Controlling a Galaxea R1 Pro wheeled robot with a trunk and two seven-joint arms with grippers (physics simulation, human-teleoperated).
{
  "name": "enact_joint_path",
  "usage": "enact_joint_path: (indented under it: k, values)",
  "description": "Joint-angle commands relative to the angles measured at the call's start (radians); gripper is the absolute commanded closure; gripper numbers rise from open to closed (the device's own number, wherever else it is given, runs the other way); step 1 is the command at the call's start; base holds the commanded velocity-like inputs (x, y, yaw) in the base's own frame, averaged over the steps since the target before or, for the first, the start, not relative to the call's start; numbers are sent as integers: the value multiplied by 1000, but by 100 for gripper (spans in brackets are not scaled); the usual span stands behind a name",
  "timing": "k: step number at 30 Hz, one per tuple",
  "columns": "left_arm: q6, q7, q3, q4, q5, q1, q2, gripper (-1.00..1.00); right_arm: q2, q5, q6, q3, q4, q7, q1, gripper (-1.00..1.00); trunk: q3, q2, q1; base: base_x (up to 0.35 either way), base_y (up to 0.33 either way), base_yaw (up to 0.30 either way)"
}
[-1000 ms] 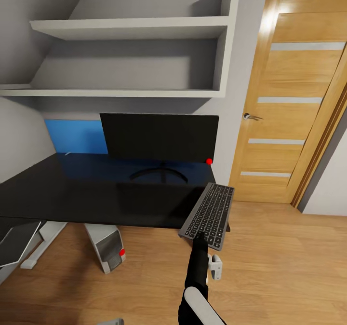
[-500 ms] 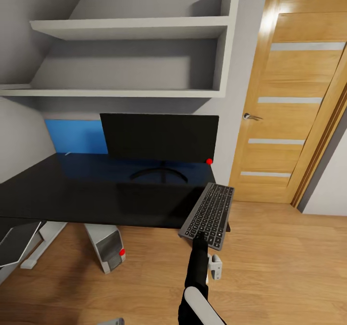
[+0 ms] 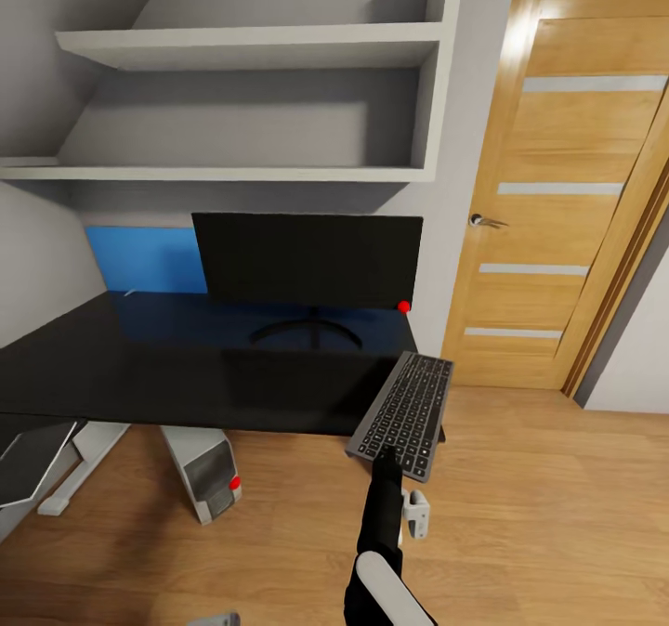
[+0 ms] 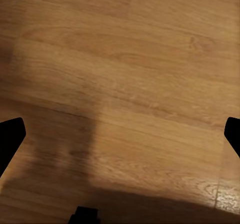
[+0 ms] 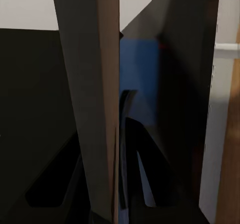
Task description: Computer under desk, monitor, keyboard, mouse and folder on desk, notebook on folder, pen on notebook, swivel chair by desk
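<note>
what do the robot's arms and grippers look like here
The right arm is slim and black, with a white rounded cover nearer the body and a light grey bracket beside the wrist. The left gripper has black, blunt-ended fingers. No cables or markings are visible.

Your keyboard [image 3: 403,412] — slim, black with dark grey keys — is held by its near end, tilted, off the bench's [image 3: 139,366] right front corner. The monitor [image 3: 307,259] stands upright at the back of the glossy black bench. The white computer [image 3: 204,471] sits on the floor beneath it — red spot low on its front.

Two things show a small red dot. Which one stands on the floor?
The computer, the white tower under the desk; the monitor stands on the desk.
</note>
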Motion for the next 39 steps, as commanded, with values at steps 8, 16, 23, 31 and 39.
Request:
enact_joint_path:
  k: [8, 16, 23, 31, 39]
  values:
    - [5, -1, 2, 1, 2, -1, 1, -100, 0, -10, -3, -3, 3, 13, -1, 100, -1, -1, 0, 15, 0, 0]
    - [5, -2, 1, 1, 1, 0, 2, -100, 0, -12, -3, -12, 3, 13, -1, 100, -1, -1, 0, 175, 0, 0]
    - [5, -1, 1, 1, 2, 0, 1, -100, 0, -11, -1, -35, 12, 12, -1, 100, -1, -1, 0, 175, -9, 0]
    - [5, -1, -1, 1, 2, 0, 1, -100, 0, -11, -1, -48, 13, 12, -1, 100, -1, -1, 0, 100, 0, 0]
    - [5, 1, 1, 1, 2, -1, -2, -100, 0, -10, -1, -53, 13, 13, -1, 100, -14, -29, 15, 2, 0, 0]
